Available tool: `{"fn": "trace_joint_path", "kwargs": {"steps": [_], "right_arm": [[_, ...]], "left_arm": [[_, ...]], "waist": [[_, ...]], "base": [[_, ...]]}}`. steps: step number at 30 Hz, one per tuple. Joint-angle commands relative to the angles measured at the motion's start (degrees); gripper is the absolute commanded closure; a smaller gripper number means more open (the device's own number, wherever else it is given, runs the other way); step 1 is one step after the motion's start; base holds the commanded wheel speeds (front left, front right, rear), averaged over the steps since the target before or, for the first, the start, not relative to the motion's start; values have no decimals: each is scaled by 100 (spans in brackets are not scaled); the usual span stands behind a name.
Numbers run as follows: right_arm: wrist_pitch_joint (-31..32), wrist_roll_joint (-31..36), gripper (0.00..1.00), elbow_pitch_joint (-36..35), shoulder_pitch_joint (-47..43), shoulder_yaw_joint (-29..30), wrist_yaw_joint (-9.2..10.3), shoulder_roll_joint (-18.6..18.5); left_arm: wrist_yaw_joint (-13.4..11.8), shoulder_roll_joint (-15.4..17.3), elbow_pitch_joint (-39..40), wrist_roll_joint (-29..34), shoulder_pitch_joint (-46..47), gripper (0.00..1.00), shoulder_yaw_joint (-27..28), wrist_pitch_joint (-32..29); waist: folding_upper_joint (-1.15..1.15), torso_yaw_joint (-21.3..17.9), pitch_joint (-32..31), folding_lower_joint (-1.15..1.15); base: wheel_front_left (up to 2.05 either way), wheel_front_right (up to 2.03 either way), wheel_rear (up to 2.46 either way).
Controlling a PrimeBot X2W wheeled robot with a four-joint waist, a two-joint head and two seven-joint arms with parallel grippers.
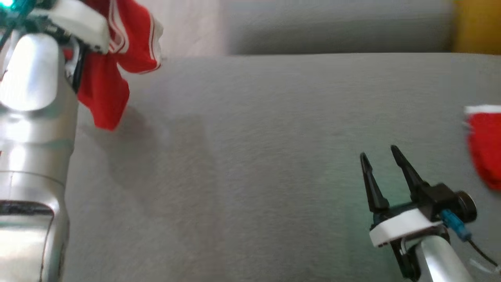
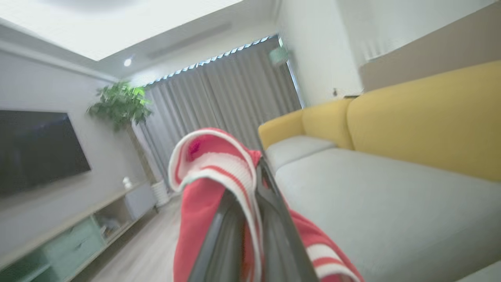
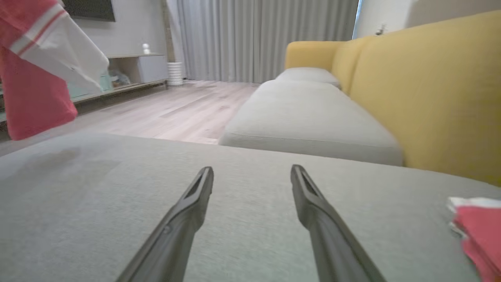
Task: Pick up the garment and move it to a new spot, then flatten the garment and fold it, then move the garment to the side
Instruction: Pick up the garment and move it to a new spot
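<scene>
Red garment (image 1: 103, 94) draped over and seemingly pinched between closed left fingers (image 2: 278, 231); right fingers (image 3: 188, 211) apart, empty

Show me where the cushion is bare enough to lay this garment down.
The grey cushion is bare across its middle, between the hanging garment in the left gripper and the open right gripper. Crowded at the right edge, where another red piece lies.
</scene>
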State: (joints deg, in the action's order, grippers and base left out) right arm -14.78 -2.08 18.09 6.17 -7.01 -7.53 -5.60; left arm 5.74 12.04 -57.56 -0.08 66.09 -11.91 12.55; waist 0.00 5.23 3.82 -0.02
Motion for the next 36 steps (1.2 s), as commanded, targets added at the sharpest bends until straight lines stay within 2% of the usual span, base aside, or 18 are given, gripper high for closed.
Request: {"fn": "trace_joint_path", "kwargs": {"steps": [1,3,8,14,19,23,24,25,29,31,33,36], "right_arm": [[-22,-110,0,-213,114,-29,4,55],[-22,-121,0,-234,108,2,4,72],[-22,-226,0,-354,117,179,4,155],[-22,-293,0,-397,211,111,4,224],[-22,-374,0,-435,306,45,4,260],[-22,-467,0,-420,393,-72,4,268],[-22,-502,0,-414,413,-106,4,269],[-22,-516,0,-405,424,-127,4,270],[-22,-519,0,-368,390,-107,4,271],[-22,-501,0,-340,326,-60,4,271],[-22,-475,0,-308,227,-10,4,271],[-22,-456,0,-259,26,102,4,271]], "left_arm": [[35,153,445,37,453,100,-45,-40],[50,126,598,46,448,100,-102,-87],[119,-30,1395,-86,199,100,-317,-482],[158,-122,2268,-355,-613,100,-634,-1055],[167,-212,2516,-632,-1617,100,-933,-1234],[141,-362,2127,-761,-2328,100,-1120,-1024],[76,-401,1978,-767,-2455,61,-1129,-910],[-21,-443,1827,-747,-2568,0,-1148,-770],[-406,-662,1467,-788,-2908,0,-1129,17],[-566,-767,1496,-907,-3128,0,-1071,187],[-714,-825,1705,-976,-3410,0,-1031,234],[-969,-867,2418,-1060,-4056,0,-853,241]], "waist": [[0,-917,-572,2],[0,-1061,-602,2],[0,-1753,-591,2],[0,-2384,-178,2],[0,-2656,347,2],[0,-2660,699,2],[0,-2640,750,2],[0,-2603,789,2],[0,-2363,754,2],[0,-2175,631,2],[0,-1965,443,2],[0,-1643,90,2]], "base": [[0,0,0],[0,0,0],[0,0,0],[0,0,0],[0,0,0],[0,0,0],[0,0,0],[0,0,0],[0,0,0],[0,0,0],[0,0,0],[0,0,0]]}}
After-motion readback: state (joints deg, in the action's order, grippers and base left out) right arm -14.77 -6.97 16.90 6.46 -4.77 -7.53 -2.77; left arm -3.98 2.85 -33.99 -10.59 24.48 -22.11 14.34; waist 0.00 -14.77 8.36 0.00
